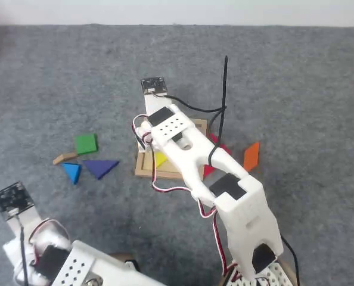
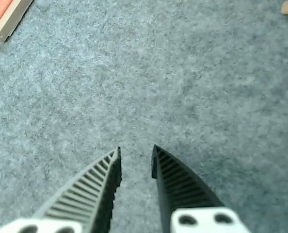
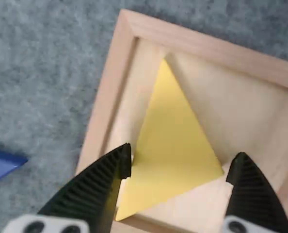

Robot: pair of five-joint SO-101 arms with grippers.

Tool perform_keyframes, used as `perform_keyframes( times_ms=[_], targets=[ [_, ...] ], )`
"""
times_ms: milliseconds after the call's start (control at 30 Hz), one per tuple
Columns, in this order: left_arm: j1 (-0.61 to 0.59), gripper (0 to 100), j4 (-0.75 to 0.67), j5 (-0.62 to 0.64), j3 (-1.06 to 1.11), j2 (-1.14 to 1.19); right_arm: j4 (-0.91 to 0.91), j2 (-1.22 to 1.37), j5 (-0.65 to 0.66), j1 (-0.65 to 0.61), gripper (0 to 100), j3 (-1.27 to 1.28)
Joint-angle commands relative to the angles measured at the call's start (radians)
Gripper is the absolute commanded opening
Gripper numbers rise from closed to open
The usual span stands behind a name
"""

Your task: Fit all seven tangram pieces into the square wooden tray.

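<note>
The square wooden tray (image 3: pixel 122 63) holds a yellow triangle (image 3: pixel 175 145) lying against its near corner. My right gripper (image 3: pixel 183 162) hovers open just above that triangle, one finger at each side, holding nothing. From above, the right arm (image 1: pixel 183 146) covers most of the tray (image 1: pixel 142 168), with the yellow piece (image 1: pixel 160 159) peeking out. A red piece (image 1: pixel 211 168) lies at the tray's right edge and an orange parallelogram (image 1: pixel 251 156) further right. My left gripper (image 2: pixel 136 153) is narrowly open over bare carpet, holding nothing.
Left of the tray lie a green square (image 1: pixel 86 143), a tan piece (image 1: pixel 64 158), a blue triangle (image 1: pixel 73 172) and a purple triangle (image 1: pixel 101 167). The left arm (image 1: pixel 64 262) sits at the near left corner. Grey carpet covers the table.
</note>
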Motion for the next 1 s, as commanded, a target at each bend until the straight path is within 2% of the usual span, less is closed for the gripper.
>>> perform_keyframes(
  times_ms=[0,133,600,967],
  targets=[
    [-0.006,10,0.005,-0.012,-0.008,-0.015,0.058,-0.056,-0.005,0.051,32.5,-0.095],
    [-0.006,10,0.005,-0.012,-0.008,-0.015,0.079,-0.067,-0.005,0.061,32.5,-0.097],
    [-0.008,10,0.005,-0.012,-0.008,-0.015,-0.021,-0.024,-0.003,-0.068,32.5,-0.100],
    [-0.008,10,0.005,-0.012,-0.008,-0.015,-0.015,0.056,0.017,-0.147,32.5,-0.222]
  ],
)
